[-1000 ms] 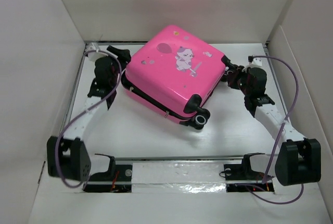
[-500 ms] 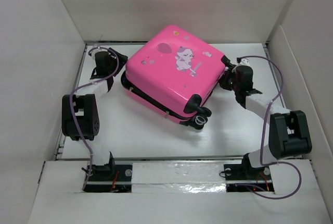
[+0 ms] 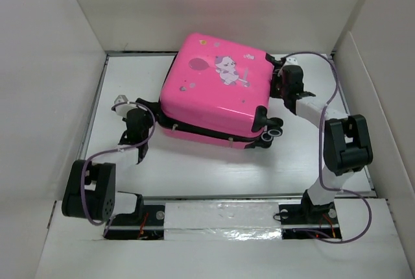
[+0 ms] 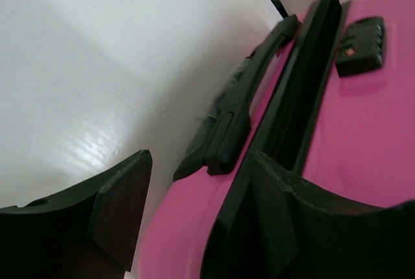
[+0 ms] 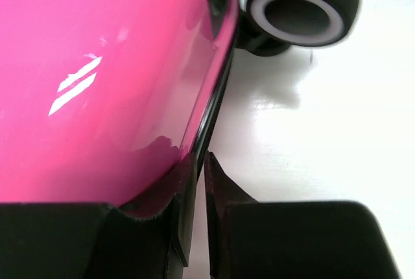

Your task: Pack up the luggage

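Observation:
The hot-pink luggage (image 3: 214, 94) lies flat and closed in the middle of the white floor, cartoon print up, its black wheels (image 3: 267, 133) toward the front right. My left gripper (image 3: 150, 109) is open at its left front edge. In the left wrist view (image 4: 194, 220) the jaws stand wide beside the black side handle (image 4: 240, 110) and zipper seam, with pink shell (image 4: 369, 130) between them. My right gripper (image 3: 279, 84) is at the luggage's right side. In the right wrist view (image 5: 202, 181) its fingers are nearly together against the shell's (image 5: 97, 84) black rim.
White walls (image 3: 71, 65) box the floor in on the left, back and right. A taped ledge (image 3: 220, 214) runs along the front between the arm bases. A black combination lock (image 4: 360, 45) sits on the luggage's side. A wheel (image 5: 298, 10) shows beyond the right fingers.
The luggage has turned, its wheeled corner swinging toward the back right. My left gripper has moved forward along its left edge. My right gripper has moved back along its right side.

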You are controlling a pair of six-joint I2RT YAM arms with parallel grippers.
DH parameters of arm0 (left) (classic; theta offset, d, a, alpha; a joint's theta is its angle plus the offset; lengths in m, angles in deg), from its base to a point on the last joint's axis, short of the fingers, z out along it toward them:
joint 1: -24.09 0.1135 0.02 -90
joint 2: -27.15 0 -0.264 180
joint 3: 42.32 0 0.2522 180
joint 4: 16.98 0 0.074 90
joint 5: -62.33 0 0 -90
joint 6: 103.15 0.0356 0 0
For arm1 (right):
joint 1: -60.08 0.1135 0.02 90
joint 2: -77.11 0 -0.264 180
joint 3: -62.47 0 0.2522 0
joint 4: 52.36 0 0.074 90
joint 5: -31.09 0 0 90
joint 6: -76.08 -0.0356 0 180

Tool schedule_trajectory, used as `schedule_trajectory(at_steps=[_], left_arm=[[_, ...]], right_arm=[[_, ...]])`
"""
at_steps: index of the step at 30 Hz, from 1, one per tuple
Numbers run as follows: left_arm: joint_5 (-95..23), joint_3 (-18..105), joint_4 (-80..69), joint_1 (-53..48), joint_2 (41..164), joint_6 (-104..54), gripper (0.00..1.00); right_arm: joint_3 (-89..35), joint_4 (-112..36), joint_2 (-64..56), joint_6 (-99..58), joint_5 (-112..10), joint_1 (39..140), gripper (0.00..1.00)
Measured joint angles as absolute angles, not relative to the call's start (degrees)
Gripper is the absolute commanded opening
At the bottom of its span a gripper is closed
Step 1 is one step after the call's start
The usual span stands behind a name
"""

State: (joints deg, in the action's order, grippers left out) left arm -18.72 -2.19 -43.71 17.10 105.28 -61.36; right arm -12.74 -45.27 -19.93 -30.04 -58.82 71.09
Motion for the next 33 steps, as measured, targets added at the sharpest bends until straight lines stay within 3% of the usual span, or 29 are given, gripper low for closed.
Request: schedule_trajectory(at_steps=[6, 13, 15, 18, 24, 28, 33], left_arm=[[-7.0, -9.6, -40.3, 7.4, 92.9, -58.7, 0.56], [3.0, -16.8, -30.4, -9.6, 78.5, -59.7, 0.42], [4.7, -18.0, -28.4, -14.3, 76.1, -61.1, 0.36], [10.7, -19.7, -26.9, -23.0, 73.3, -64.5, 0.36], [22.1, -17.2, -24.8, -42.5, 78.1, -70.5, 0.43], [19.8, -10.4, -22.7, -53.2, 84.2, -72.0, 0.5], [13.3, -6.5, -22.9, -57.2, 86.7, -69.8, 0.61]], right_arm=[[-27.2, -36.8, -27.9, -22.9, -58.2, 71.0, 0.19], [-37.6, -34.3, -33.2, -17.5, -57.4, 71.1, 0.21], [-38.6, -34.1, -33.7, -16.3, -56.6, 71.0, 0.26], [-41.4, -32.9, -34.5, -15.2, -55.8, 71.0, 0.3], [-57.0, -25.4, -42.8, -12.2, -51.7, 70.9, 0.37], [-66.7, -22.2, -47.3, -13.2, -45.2, 71.8, 0.43], [-73.9, -16.5, -47.9, -13.9, -38.6, 77.2, 0.55]])
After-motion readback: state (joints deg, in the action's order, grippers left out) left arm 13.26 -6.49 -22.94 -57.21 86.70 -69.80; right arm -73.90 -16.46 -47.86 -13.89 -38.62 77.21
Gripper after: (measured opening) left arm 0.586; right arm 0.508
